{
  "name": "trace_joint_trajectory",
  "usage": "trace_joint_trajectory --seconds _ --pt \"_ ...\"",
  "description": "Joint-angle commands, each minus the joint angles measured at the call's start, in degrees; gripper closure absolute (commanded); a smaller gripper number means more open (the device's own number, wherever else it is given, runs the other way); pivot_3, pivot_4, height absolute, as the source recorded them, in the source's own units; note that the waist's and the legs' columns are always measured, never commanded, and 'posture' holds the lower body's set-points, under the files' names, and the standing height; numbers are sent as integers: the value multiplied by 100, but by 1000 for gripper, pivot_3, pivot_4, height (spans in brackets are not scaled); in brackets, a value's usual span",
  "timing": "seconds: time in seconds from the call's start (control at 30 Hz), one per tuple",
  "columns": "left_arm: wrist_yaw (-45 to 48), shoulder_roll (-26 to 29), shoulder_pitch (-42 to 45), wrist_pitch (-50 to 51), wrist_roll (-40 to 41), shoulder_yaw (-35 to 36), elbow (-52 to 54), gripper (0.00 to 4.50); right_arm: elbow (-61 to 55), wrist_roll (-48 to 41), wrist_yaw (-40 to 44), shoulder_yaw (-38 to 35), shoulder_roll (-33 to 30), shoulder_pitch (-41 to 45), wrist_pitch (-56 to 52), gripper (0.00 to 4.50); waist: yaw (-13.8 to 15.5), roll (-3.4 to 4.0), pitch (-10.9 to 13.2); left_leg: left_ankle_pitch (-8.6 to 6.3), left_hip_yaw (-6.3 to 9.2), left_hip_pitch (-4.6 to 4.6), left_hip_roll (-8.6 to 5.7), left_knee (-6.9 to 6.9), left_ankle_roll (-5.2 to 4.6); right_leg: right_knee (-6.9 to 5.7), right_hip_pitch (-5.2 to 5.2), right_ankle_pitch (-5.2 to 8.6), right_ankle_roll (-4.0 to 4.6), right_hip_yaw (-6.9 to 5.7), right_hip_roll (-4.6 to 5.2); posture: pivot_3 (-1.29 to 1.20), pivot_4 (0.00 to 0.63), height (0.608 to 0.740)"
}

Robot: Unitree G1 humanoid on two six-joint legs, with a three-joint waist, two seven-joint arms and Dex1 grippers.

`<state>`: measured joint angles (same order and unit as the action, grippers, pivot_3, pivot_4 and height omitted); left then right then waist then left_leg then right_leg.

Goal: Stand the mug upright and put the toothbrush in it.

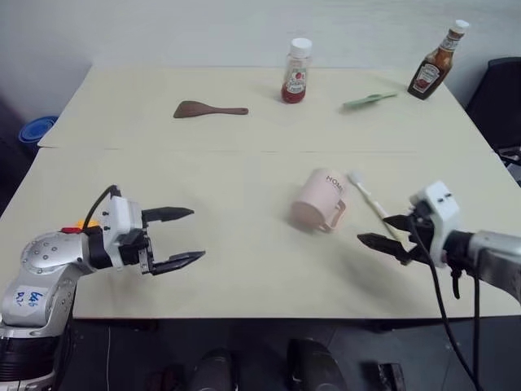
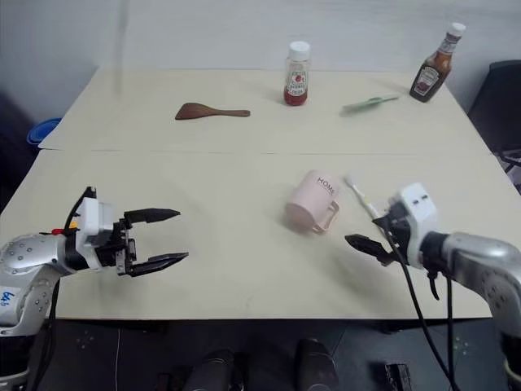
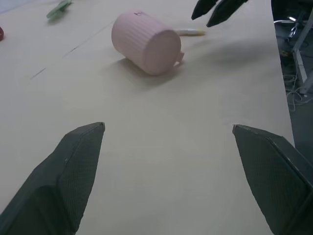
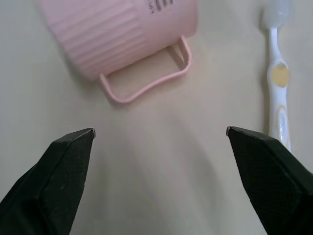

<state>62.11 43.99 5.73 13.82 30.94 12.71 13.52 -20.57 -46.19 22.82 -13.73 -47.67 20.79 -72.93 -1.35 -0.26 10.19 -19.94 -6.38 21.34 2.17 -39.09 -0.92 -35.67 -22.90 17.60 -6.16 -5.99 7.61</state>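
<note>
From my seat, both sets of jaws stand wide apart with nothing between them. My left gripper [image 1: 186,236] hangs over the near left part of the table [image 1: 244,187], fingers pointing across toward the middle, well apart from everything on the top. In the left wrist view its two dark fingers [image 3: 73,171] frame bare tabletop, with the mug [image 3: 145,43] lying some way beyond them.

My right gripper [image 1: 389,231] sits at the near right, angled down and inward, jaws spread fully and holding nothing. Through the right wrist view the gap between its fingertips [image 4: 73,161] opens onto the mug's loop handle [image 4: 146,78] and the bare surface in front of it. I read the fingertips as clear of the table, though from the head view I can't be sure how close they hover.

The mug [image 1: 321,200] is pale pink, ribbed, and lies on its side right of centre, handle toward the near edge and resting against the tabletop, dark lettering on its upper side. The toothbrush [image 1: 371,202] lies flat just beside it on the right, bristle head toward the far side, handle running toward my right gripper; its near end looks to pass under or just next to the upper finger.

Far off sit a brown spatula [image 1: 207,109], a red-labelled bottle [image 1: 297,72], a pale green utensil [image 1: 369,100] and a dark sauce bottle [image 1: 438,62].
</note>
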Motion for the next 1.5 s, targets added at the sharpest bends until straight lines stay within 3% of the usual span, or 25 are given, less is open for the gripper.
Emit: trace_joint_trajectory --seconds 0.03,0.23,0.37,0.47,0.8,0.87,0.97,1.07,1.2,1.37,1.5 --pt "-129 1 -160 -10 9 76 377 54 545 280 -691 117 437 703 -930 0 32 0 0 0 4 7 -4 0 0 -1 -6 0 0 -1 -1 0 150 740" --pt "-395 -65 -559 14 22 144 790 54 1461 960 -1262 501 1270 1868 -1496 0 43 0 0 7 -34 36 -26 -6 -17 -20 -57 -8 -15 7 8 0 150 740" --pt "-555 -120 -668 33 39 150 953 54 1938 1294 -1498 290 1944 2426 -1852 0 -2 0 0 11 -34 35 -23 -6 -14 -27 -58 -8 -15 7 5 0 150 740" --pt "-663 -173 -732 20 11 106 1074 0 2235 1532 -1474 545 2122 2547 -1882 618 -27 0 -1 11 -33 36 -22 -5 -13 -27 -58 -8 -15 6 3 0 150 740" --pt "-755 -145 -921 -80 -19 219 1161 0 2335 1670 -924 552 2153 2510 -1728 4037 -41 -6 -6 10 -35 34 -14 -3 -11 -25 -58 -8 -15 6 -7 0 150 740" --pt "-761 -144 -947 -96 -24 233 1160 0 2258 1624 -730 487 2210 2474 -1436 4442 -36 -6 -6 10 -35 34 -15 -3 -11 -24 -58 -8 -15 6 -6 0 150 740" --pt "-805 -155 -998 -111 -24 291 1144 0 1831 1526 358 762 2164 2219 247 4442 -40 -8 -6 10 -36 34 -15 -3 -11 -23 -58 -8 -15 7 -6 0 150 740" --pt "-1082 -369 -1026 -11 181 497 1093 0 1837 2298 1717 1276 2486 1698 4163 4442 -56 -6 -5 9 -43 34 -22 5 -9 -19 -66 -8 -15 11 -12 0 150 740" --pt "-1242 -525 -1050 71 243 631 1006 0 3128 3108 1769 1572 3077 1514 6965 4442 -64 -10 -6 10 -47 33 -24 6 -4 -22 -67 -8 -17 11 -13 0 150 740" --pt "-1299 -562 -1056 63 193 634 968 0 5126 3705 1526 1629 3729 1682 9362 4442 -48 -10 -6 12 -42 27 -20 0 -7 -24 -56 -8 -16 9 -5 0 150 740" --pt "-1353 -576 -1026 53 184 625 1004 0 6078 3456 1896 1477 3915 1865 9691 4442 -86 -8 -5 13 -41 23 -15 0 -6 -28 -54 -8 -16 10 -7 0 150 740"
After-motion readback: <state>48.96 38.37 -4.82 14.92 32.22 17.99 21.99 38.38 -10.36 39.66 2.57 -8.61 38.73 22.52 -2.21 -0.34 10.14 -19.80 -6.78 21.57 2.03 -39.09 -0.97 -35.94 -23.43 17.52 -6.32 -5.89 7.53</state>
